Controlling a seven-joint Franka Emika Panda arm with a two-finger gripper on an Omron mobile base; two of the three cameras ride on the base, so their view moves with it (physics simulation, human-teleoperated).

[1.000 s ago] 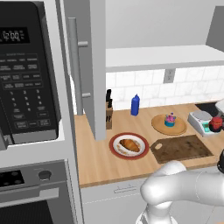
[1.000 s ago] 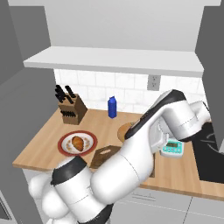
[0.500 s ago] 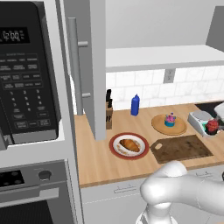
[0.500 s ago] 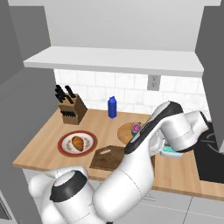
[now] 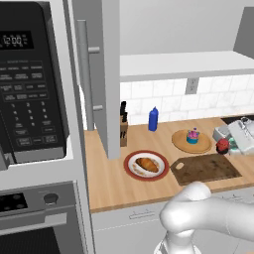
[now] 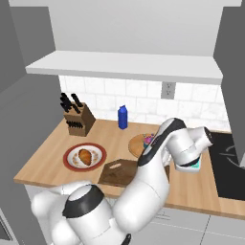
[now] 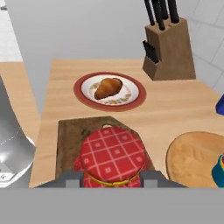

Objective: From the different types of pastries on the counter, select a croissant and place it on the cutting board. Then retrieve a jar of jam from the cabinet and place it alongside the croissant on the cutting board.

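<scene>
Left base view, change: the jar of jam (image 5: 222,145) is being carried leftward from its position a second ago and is now being held at the right end of the cutting board (image 5: 206,168).
Left base view, gripper: the gripper (image 5: 225,143) is being kept closed partway around the jar, whose width is keeping the jaws apart.
Left base view, meaning for the task: the jam step is being brought near its end, by judgement. The croissant (image 5: 147,164) is still being left on the red-rimmed plate (image 5: 130,166), just left of the board, so that step is being treated as undone.
Left base view, cabinet: the cabinet door (image 5: 106,74) is being left open.
Right base view, arm: the arm (image 6: 162,153) is being bent lower over the table (image 6: 43,167) than half a second ago, and the board's right end is being covered by it.
Right base view, task things: the croissant (image 6: 85,155) and the cutting board (image 6: 117,173) are being shown side by side, apart.
Hand view, grip: the jar (image 7: 112,153), with a red chequered top, is being clasped between both fingertips (image 7: 70,177) above the board (image 7: 70,131). Whether it is touching the board cannot be told.
Hand view, croissant: it (image 7: 107,87) is being shown on its plate beyond the board.
Count: one croissant, one cupcake (image 5: 192,135), one jar, one board, two plates, one blue bottle (image 5: 153,119) and one knife block (image 5: 123,130) are being counted.
</scene>
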